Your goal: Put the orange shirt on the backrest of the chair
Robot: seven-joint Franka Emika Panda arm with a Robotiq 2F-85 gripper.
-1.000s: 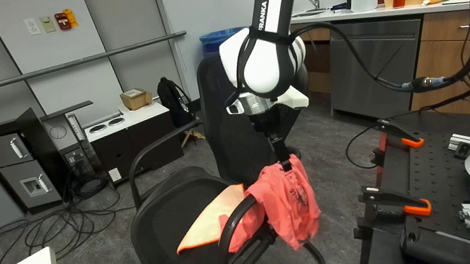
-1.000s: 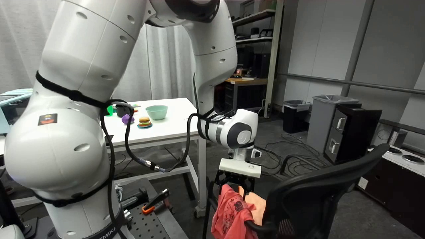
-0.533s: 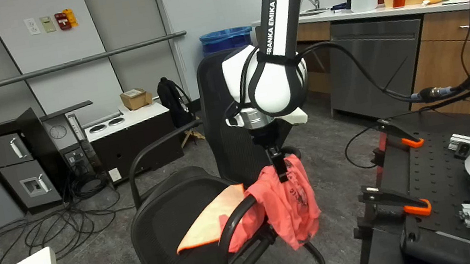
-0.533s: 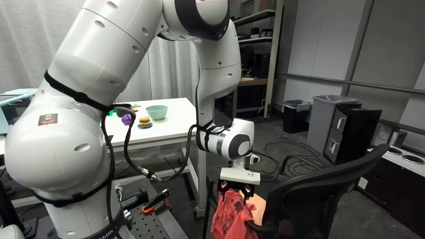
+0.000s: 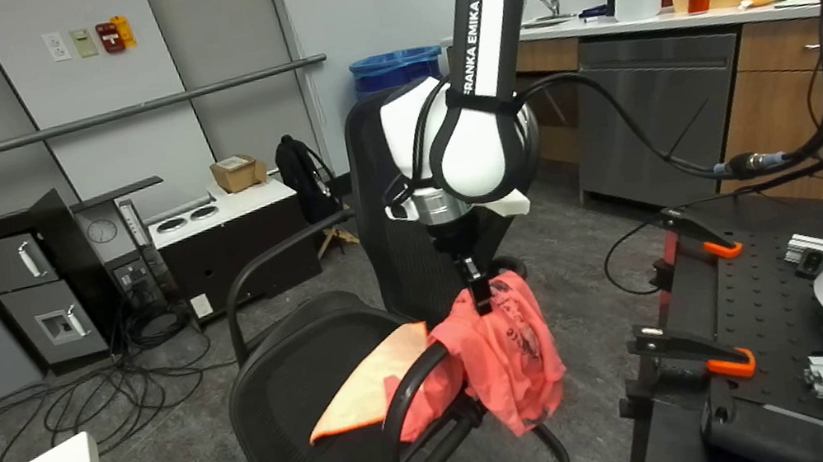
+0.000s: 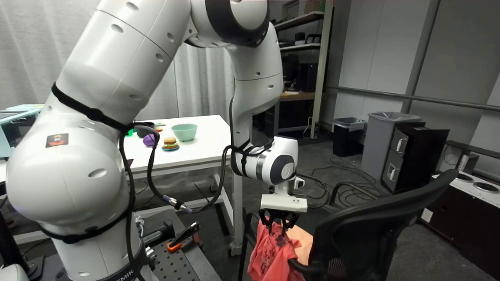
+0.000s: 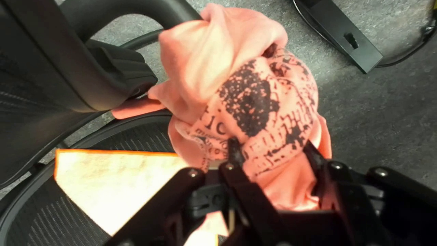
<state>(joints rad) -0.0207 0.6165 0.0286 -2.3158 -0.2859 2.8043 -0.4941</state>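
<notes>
The orange shirt (image 5: 512, 356) is coral-coloured with a dark print. It lies bunched over the armrest (image 5: 412, 385) of the black chair and hangs down outside it. My gripper (image 6: 277, 232) points down into its top, below the level of the backrest (image 6: 375, 226). In the wrist view, cloth of the shirt (image 7: 252, 95) fills the gap between the two fingers, which stand apart on either side of it. Whether they press on it does not show. The backrest (image 5: 413, 264) rises beside the shirt, with nothing draped on it.
A pale orange cloth (image 7: 112, 181) with a bright hem lies on the seat (image 5: 300, 417). The chair's other armrest (image 5: 274, 258) is at the far side. A white table (image 6: 207, 132) with a bowl (image 6: 184, 132) stands behind the arm. Clamps (image 5: 699, 350) sit at the robot's base edge.
My gripper has moved down into the shirt and slightly sideways, and its fingers have drawn closer together. The shirt's top has shifted a little; chair and pale cloth stay put.
</notes>
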